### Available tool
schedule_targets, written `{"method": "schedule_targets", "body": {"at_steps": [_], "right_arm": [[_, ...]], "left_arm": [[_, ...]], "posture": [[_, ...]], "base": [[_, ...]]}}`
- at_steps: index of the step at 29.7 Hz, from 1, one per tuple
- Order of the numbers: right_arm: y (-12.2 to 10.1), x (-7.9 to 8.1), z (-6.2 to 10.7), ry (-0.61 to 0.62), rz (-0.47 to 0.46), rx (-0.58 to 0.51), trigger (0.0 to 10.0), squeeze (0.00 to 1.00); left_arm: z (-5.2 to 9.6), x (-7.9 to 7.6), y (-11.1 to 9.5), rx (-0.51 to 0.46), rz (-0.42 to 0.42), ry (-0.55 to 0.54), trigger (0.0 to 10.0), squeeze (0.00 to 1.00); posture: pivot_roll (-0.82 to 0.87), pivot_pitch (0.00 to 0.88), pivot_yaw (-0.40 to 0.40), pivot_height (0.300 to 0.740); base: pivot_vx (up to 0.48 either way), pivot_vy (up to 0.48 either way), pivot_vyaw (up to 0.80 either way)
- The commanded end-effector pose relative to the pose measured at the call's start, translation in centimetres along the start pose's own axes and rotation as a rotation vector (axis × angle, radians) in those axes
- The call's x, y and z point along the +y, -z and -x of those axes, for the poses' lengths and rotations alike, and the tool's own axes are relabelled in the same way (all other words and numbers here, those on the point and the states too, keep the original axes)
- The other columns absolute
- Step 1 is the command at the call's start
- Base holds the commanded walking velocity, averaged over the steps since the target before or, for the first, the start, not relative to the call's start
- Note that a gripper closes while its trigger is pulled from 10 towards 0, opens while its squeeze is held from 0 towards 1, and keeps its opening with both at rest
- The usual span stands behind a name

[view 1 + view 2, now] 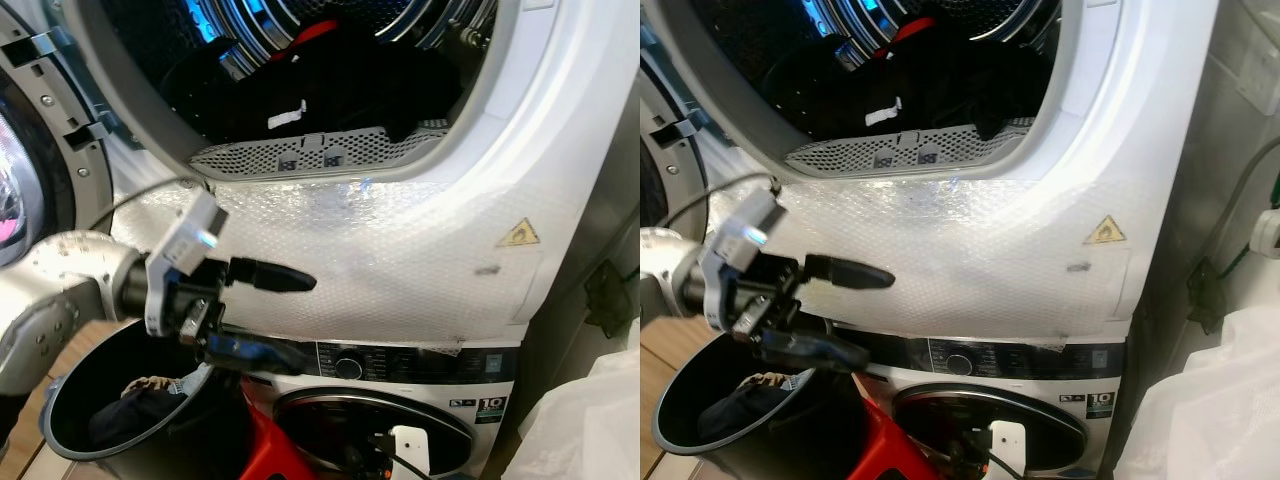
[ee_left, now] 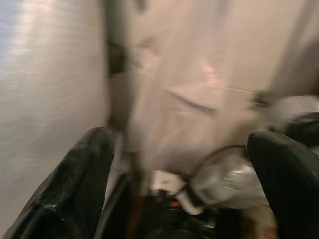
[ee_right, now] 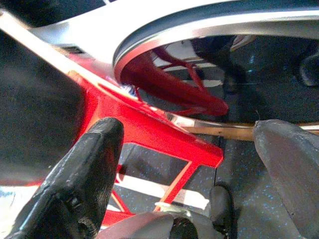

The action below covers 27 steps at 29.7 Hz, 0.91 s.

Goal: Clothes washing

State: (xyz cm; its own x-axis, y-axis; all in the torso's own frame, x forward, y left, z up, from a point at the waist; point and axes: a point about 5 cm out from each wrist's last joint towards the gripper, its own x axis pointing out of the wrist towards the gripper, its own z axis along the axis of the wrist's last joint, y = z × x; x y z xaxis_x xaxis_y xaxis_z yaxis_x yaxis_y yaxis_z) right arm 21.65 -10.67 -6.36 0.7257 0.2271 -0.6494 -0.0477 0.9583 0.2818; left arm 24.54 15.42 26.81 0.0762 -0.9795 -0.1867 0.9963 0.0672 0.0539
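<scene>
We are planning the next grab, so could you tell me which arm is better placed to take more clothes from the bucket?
Probably the left. The left gripper hangs open just above the black bucket holding clothes.

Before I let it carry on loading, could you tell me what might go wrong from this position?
1. The left hand is open and empty, level with the bubble-wrapped front panel and below the upper drum opening; reaching forward could hit the panel.
2. Dark clothes lie heaped at the drum's lip and may slide out.
3. A cable loops off the left arm close to the open door's hinge and might snag.
</scene>
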Motion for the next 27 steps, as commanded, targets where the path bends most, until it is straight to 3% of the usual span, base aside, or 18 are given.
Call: {"method": "schedule_targets", "body": {"at_steps": [1,3,7,12,20,23,27], "right_arm": [[0.8,0.1,0.1,0.005,0.003,0.032,10.0,0.00],[0.9,0.0,0.2,0.009,0.005,0.038,10.0,0.00],[1.7,-0.6,0.5,0.016,0.025,0.078,10.0,0.00],[2.1,-0.9,0.7,0.019,0.032,0.095,10.0,0.00],[2.9,-2.1,1.3,0.038,0.070,0.141,10.0,0.00],[3.1,-2.7,1.5,0.052,0.075,0.152,10.0,0.00],[3.2,-3.4,1.8,0.056,0.096,0.162,10.0,0.00]], "left_arm": [[1.3,0.5,2.5,0.069,0.051,-0.206,10.0,0.00],[1.7,0.3,4.1,0.096,0.080,-0.270,10.0,0.00],[3.9,0.3,9.1,0.135,0.212,-0.564,10.0,0.00],[4.7,0.2,10.6,0.160,0.245,-0.682,10.0,0.00],[9.2,1.4,16.0,0.271,0.394,-1.297,10.0,0.00],[10.0,0.7,18.2,0.317,0.465,-1.403,10.0,0.00],[9.9,-0.3,19.6,0.348,0.500,-1.470,10.0,0.00]], "posture": [[0.09,0.000,0.234,0.740],[0.10,0.000,0.225,0.740],[0.12,0.000,0.188,0.740],[0.14,0.000,0.165,0.740],[0.14,0.000,0.112,0.740],[0.13,0.000,0.081,0.740],[0.13,0.000,0.037,0.740]], "base": [[0.000,0.000,0.00],[0.000,0.000,0.00],[0.000,0.000,0.00],[0.000,0.000,0.00],[0.000,0.000,0.00],[0.000,0.000,0.00],[0.000,0.000,0.00]]}}
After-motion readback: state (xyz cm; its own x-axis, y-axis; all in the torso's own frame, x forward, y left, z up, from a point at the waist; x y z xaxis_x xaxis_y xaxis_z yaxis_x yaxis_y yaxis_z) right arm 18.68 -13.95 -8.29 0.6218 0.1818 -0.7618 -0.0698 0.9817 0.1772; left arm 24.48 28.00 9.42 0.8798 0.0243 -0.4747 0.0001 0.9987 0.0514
